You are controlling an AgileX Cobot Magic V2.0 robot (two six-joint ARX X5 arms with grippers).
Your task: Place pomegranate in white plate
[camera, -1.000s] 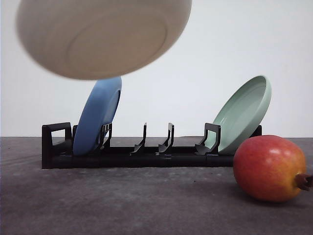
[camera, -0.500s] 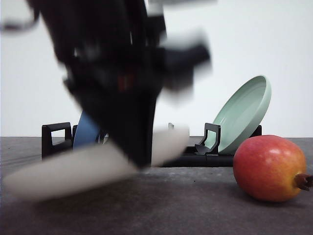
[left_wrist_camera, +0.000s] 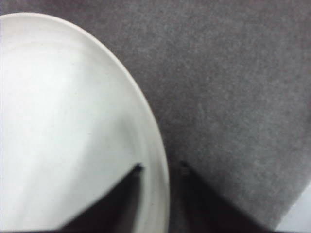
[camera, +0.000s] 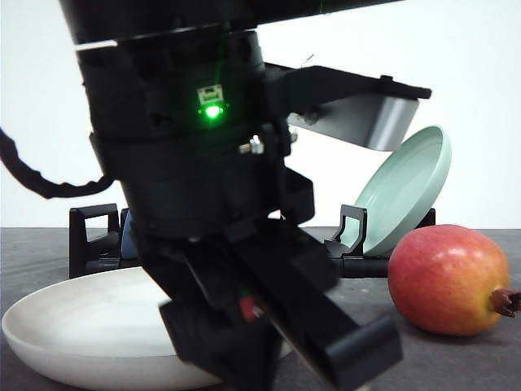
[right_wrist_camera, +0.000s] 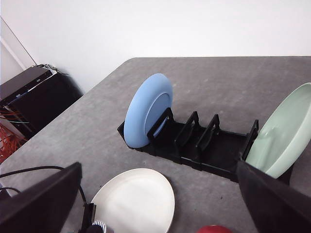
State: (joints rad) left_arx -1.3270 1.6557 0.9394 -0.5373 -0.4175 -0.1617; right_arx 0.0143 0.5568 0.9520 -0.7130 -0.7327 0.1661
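Note:
The white plate (camera: 73, 326) lies flat on the dark table at the front left. In the left wrist view my left gripper (left_wrist_camera: 162, 168) straddles the white plate's (left_wrist_camera: 63, 121) rim, one finger (left_wrist_camera: 131, 177) inside and one outside, opening around it. My left arm (camera: 195, 204) looms over the plate and hides its right part. The red-orange pomegranate (camera: 446, 279) rests on the table at the right, apart from the plate, calyx stub pointing right. My right gripper (right_wrist_camera: 158, 167) hangs high above the table, fingers wide open and holding nothing, with the white plate (right_wrist_camera: 133, 201) and a sliver of pomegranate (right_wrist_camera: 214, 229) below.
A black dish rack (right_wrist_camera: 194, 145) stands behind, with a blue plate (right_wrist_camera: 148, 109) at its left end and a pale green plate (camera: 403, 191) leaning at its right end. Dark equipment with cables (right_wrist_camera: 34, 97) sits off the table's left side.
The white plate came down from high in the air to lie flat on the table at the front left, carried by my left arm, which now fills the foreground. The pomegranate stayed put.

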